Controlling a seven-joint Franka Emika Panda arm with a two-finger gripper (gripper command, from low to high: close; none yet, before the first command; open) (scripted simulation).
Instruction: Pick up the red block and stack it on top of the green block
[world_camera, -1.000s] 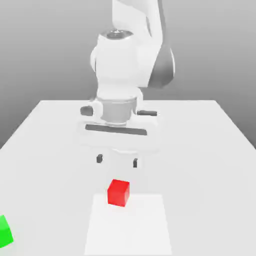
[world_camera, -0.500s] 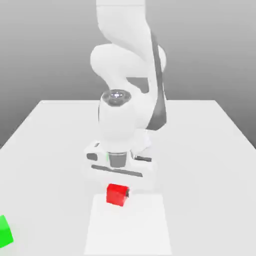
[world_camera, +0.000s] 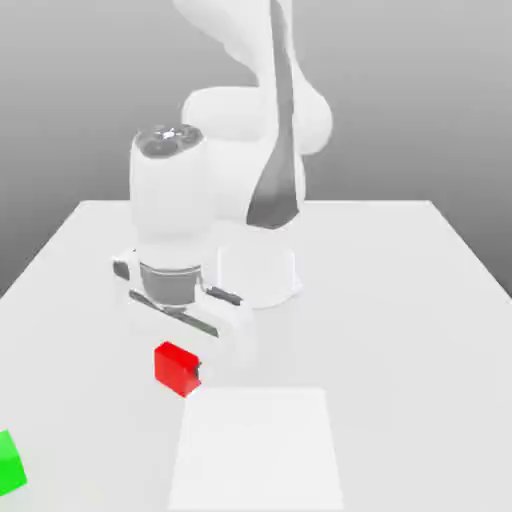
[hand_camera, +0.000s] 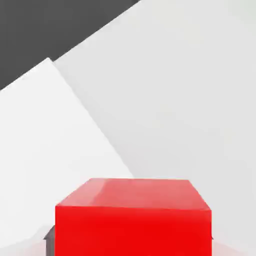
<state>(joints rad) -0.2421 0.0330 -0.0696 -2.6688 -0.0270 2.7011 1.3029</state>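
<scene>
Nearest, the green block (world_camera: 8, 463) is seen at the lower edge on the exterior view's left, resting on the white table (world_camera: 400, 300). Further back, the red block (world_camera: 176, 367) is clamped in the gripper (world_camera: 185, 372), apparently lifted clear of the table, well apart from the green one.

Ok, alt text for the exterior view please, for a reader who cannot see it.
A white robot arm's claw is shut on the red block, held above a white table. The green block sits at the table's near corner, at the exterior view's lower left, apart from the red one.
</scene>
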